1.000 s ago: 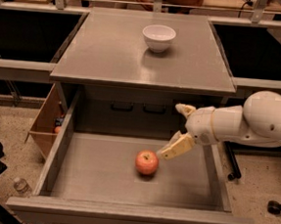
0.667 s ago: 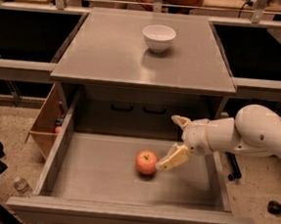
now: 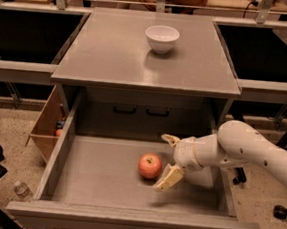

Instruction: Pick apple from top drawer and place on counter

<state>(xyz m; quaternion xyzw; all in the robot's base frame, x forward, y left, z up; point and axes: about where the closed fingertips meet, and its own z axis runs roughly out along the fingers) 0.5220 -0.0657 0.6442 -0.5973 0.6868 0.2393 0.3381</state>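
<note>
The red-orange apple (image 3: 150, 166) lies on the grey floor of the open top drawer (image 3: 98, 175), near its middle. My gripper (image 3: 169, 159) is inside the drawer just right of the apple, open. One yellowish finger (image 3: 170, 139) is behind the apple's right side and the other (image 3: 168, 178) is in front of it. The apple sits at the mouth of the fingers, not held. The white arm (image 3: 251, 148) reaches in from the right. The grey counter (image 3: 113, 53) lies above the drawer.
A white bowl (image 3: 161, 38) stands on the counter at the back middle. Dark recessed bays (image 3: 25, 36) flank the counter. A wooden box (image 3: 47, 125) and a plastic bottle (image 3: 21, 190) are on the floor left of the drawer.
The arm has come lower and toward the drawer's front. The gripper now straddles the apple's right side. The apple has not moved.
</note>
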